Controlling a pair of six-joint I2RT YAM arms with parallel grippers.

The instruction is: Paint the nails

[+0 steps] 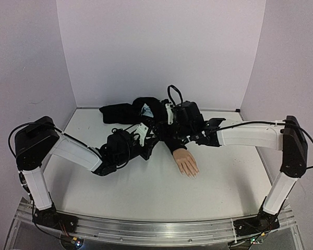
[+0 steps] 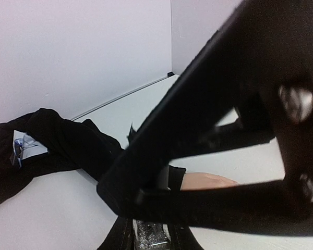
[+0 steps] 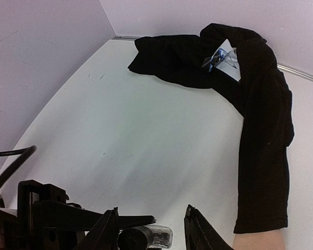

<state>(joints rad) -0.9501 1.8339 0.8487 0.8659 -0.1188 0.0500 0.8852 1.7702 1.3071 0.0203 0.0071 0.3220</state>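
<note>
White counter (image 1: 146, 192), lilac walls (image 1: 156, 52). Small pale nails (image 1: 193, 175) tip skin-coloured mannequin hand (image 1: 185, 161), mid-counter: probably rigid, slick; brushed lightly, never gripped. Left claw (image 2: 148, 237) clamps small clear black-capped bottle (image 3: 160, 237); right claw (image 3: 148, 232) straddles it, grip unclear.

Hand (image 1: 187, 163) on table (image 1: 146, 190) — sleeve (image 1: 122, 112) apparently behind

Overhead rear view, close wrist views, sharing sleeve (image 3: 263, 156)
</note>
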